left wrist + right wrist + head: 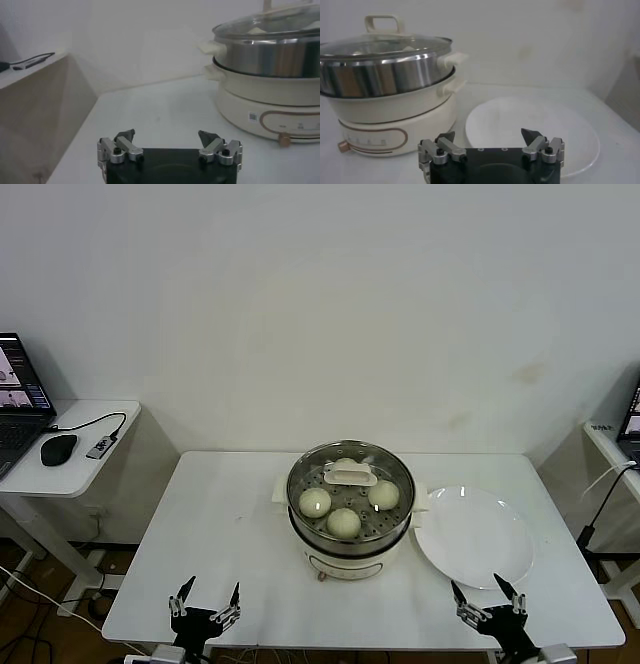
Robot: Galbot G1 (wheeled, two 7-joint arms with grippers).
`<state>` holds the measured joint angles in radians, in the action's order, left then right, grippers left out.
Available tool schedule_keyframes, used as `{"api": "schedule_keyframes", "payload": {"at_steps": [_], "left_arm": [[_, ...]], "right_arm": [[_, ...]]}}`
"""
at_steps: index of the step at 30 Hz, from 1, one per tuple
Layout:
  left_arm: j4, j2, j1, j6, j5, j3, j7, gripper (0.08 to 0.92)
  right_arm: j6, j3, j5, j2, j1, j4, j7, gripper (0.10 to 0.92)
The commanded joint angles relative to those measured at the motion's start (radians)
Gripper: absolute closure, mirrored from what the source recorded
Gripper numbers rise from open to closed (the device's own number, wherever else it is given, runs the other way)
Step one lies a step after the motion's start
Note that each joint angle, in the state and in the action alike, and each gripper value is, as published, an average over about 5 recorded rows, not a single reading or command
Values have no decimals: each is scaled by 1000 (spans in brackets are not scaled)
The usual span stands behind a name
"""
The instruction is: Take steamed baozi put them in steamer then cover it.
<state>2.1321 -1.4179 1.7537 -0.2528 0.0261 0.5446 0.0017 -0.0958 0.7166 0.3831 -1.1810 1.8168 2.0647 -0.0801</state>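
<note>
Head view: 4 baozi under cover, faintly seen from wrists; left gripper, right gripper both agape.

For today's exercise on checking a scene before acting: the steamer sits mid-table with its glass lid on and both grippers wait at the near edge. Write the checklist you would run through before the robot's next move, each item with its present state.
1. Baozi in the steamer: three clear under the glass, a fourth partly behind the handle. Ok.
2. Cover on the steamer, seated level on the rim in both wrist views. Ok.
3. Plate right of the steamer holds no bun. Ok.
4. Left gripper open, holding nothing, at the near table edge. Ok.
5. Right gripper open, holding nothing, near the plate's front rim. Ok.
6. Steamer switched on: cannot tell.
</note>
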Motion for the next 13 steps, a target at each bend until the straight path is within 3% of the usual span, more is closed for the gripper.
{"api": "schedule_keyframes", "payload": {"at_steps": [1, 13], "left_arm": [[10, -1, 23, 2, -18, 3, 2, 177], [23, -2, 21, 4, -12, -1, 17, 177]], "right_arm": [[13, 6, -27, -3, 9, 3, 0, 203], [17, 18, -38, -9, 9, 4, -10, 203]]}}
